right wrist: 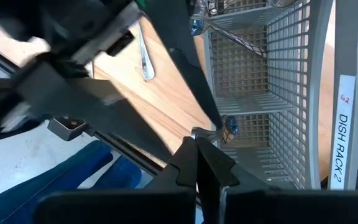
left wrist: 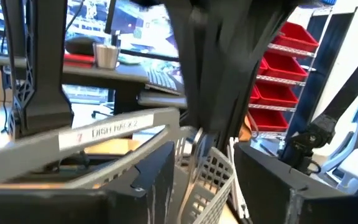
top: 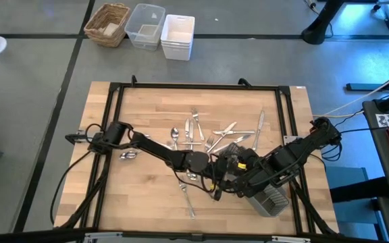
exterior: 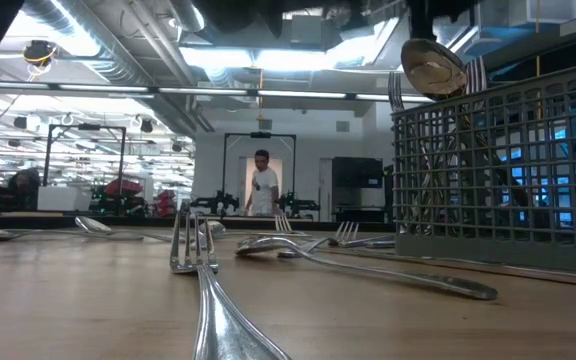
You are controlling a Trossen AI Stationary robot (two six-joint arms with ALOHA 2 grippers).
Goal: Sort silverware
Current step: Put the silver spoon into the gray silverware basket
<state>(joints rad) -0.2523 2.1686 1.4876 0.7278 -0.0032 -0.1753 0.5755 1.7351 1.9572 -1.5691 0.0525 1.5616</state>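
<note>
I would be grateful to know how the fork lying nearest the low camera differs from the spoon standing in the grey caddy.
The shiny silver fork lies flat on the wooden table; the shiny silver spoon stands upright in the grey slatted caddy. The fork ends in tines; the spoon in a rounded bowl above the caddy's rim. Both are slim polished metal.

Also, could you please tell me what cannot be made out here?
High view: where the left hand and right hand end; the dark arms overlap.
Left wrist view: silverware in the caddy, blurred, crossed by a dark arm.
Low view: both hands, beyond the top edge.
</note>
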